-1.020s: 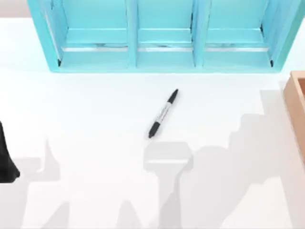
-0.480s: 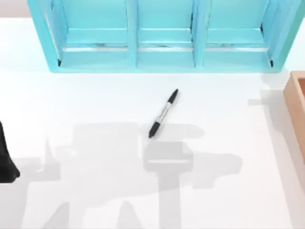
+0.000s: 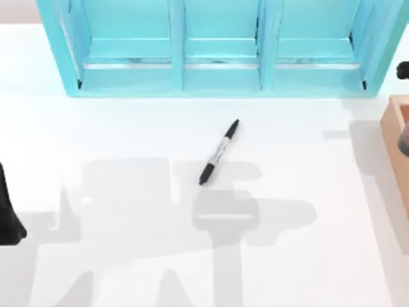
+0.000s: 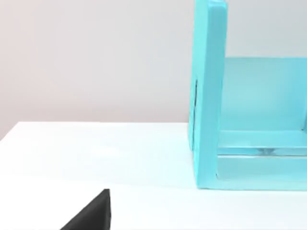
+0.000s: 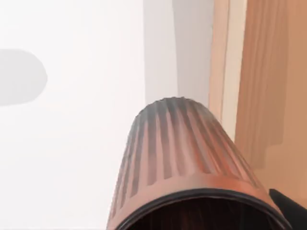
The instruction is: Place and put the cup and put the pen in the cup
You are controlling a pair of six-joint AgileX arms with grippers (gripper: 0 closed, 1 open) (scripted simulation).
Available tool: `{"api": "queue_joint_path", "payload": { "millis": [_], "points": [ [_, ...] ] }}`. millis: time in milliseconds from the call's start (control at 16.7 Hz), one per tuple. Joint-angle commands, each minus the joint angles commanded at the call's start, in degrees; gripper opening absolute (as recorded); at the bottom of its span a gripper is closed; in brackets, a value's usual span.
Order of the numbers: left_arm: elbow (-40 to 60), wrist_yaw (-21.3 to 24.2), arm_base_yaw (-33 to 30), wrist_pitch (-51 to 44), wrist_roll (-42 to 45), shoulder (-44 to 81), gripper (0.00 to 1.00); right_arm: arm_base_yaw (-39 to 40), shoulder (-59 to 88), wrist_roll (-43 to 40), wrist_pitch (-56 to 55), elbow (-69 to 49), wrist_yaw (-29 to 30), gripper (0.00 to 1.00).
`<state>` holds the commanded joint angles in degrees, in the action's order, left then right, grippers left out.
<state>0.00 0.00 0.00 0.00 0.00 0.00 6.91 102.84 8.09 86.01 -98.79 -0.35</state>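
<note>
The pen [image 3: 219,151], black with a grey-white middle, lies slantwise on the white table in the middle of the top view. The cup [image 5: 177,153], copper-brown and ribbed, hangs close in front of the right wrist camera above the table, beside the wooden box. One black finger [image 5: 288,208] of my right gripper touches its rim, so the gripper is shut on it. In the top view the cup [image 3: 404,142] peeks in at the right edge. My left arm [image 3: 7,214] stays parked at the left edge, far from the pen.
A teal shelf unit [image 3: 217,51] with three bays spans the back of the table. A light wooden box [image 3: 395,137] stands at the right edge. The arms cast grey shadows across the table's front half.
The cup and a dark part of my right arm have entered the top view's right edge. The arm shadows have slid left across the table. The pen and left arm are unmoved.
</note>
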Motion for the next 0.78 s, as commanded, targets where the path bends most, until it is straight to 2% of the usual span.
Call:
{"api": "queue_joint_path", "payload": {
  "millis": [420,780],
  "points": [
    [0.0,0.0,0.0,0.0,0.0,0.0,1.0,14.32,15.4,14.14,-8.36,-5.86,1.94,0.0],
    [0.0,0.0,0.0,0.0,0.0,0.0,1.0,15.04,16.4,15.2,-9.23,-5.77,1.88,0.0]
  ]
}}
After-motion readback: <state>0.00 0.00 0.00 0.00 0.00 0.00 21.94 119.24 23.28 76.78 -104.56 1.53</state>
